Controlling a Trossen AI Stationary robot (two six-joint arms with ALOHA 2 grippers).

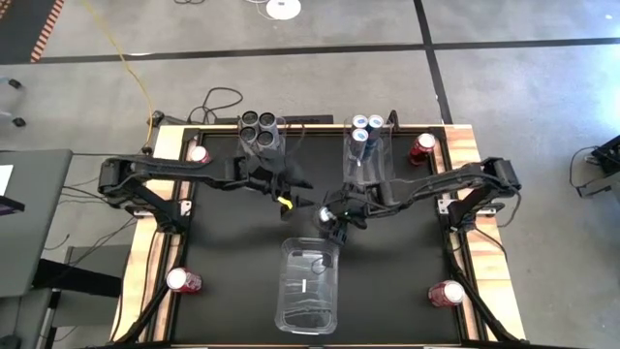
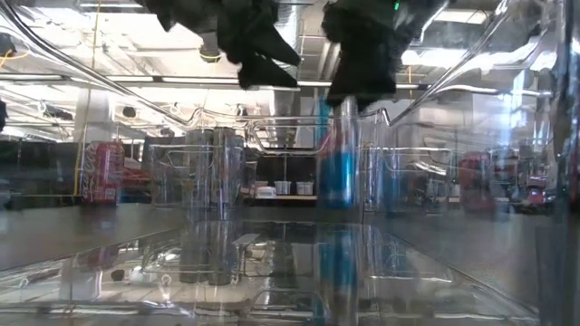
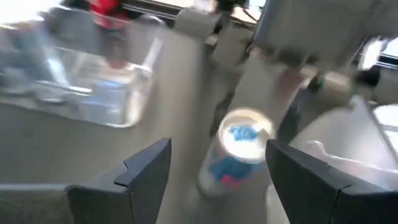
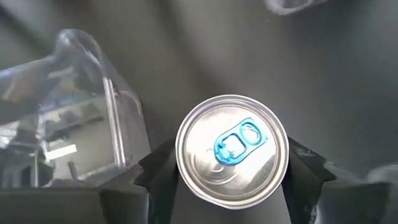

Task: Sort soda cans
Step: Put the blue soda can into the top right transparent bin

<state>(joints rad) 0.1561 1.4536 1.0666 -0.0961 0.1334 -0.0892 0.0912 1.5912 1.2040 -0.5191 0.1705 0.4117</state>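
Above the black table [image 1: 232,291], near its middle and just beyond an empty clear bin [image 1: 310,286], the right gripper [image 4: 231,180] is closed on an upright blue-and-silver can [image 4: 232,150]. The left gripper [image 3: 214,171] hovers beside it, fingers spread and holding nothing.

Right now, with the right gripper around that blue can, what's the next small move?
Probably carry it toward the bin holding three blue cans. The right gripper grips the blue can from both sides mid-table, and the left gripper hangs open nearby.
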